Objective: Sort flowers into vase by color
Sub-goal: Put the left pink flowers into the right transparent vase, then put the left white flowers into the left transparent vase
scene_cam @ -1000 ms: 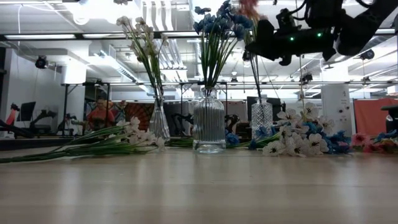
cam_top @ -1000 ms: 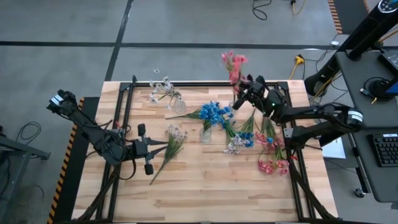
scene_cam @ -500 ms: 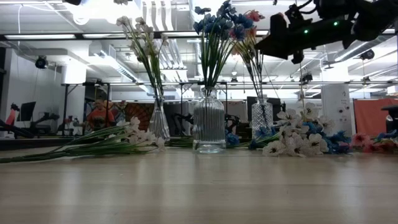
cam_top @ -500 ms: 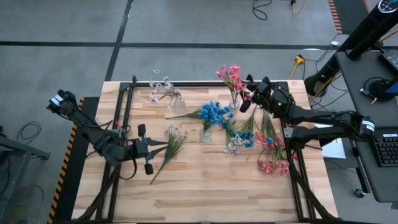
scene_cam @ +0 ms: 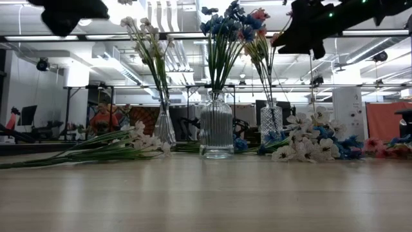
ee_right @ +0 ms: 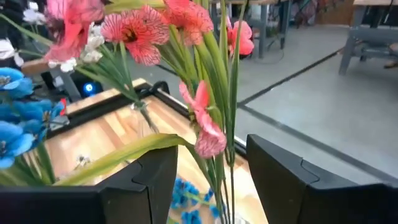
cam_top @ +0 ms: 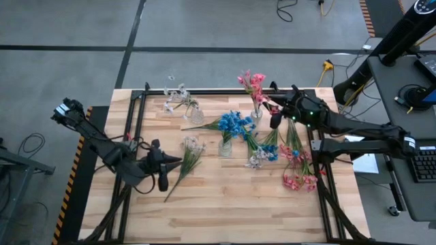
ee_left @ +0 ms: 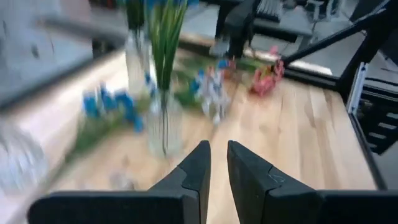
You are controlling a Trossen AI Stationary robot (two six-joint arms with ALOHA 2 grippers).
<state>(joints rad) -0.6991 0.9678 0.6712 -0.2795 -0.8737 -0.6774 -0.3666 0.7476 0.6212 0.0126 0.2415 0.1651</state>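
Three glass vases stand at the back of the table: one with white flowers [cam_top: 193,112], a ribbed one with blue flowers [cam_top: 226,144], and one with pink flowers [cam_top: 255,112]. My right gripper [ee_right: 211,149] is open just to the right of the pink spray [ee_right: 214,134]. Its fingers stand on either side of the stems, and I see no touch. The spray's stem stands in its vase [scene_cam: 271,125]. My left gripper [cam_top: 176,162] is shut with nothing in it. It hovers at the left, beside a loose white spray [cam_top: 189,153] lying on the table.
Loose blue and white sprays [cam_top: 262,153] and pink sprays [cam_top: 298,170] lie on the table's right half. A black frame [cam_top: 139,122] runs along the table's edges. The bare wood at the near side [cam_top: 225,211] is free room.
My right gripper has opened and let go of the pink spray, which has sunk into its vase and stands there. The gripper has then drawn back toward the table's right edge and tipped up toward level. My left gripper has rolled about its own axis and tipped downward.
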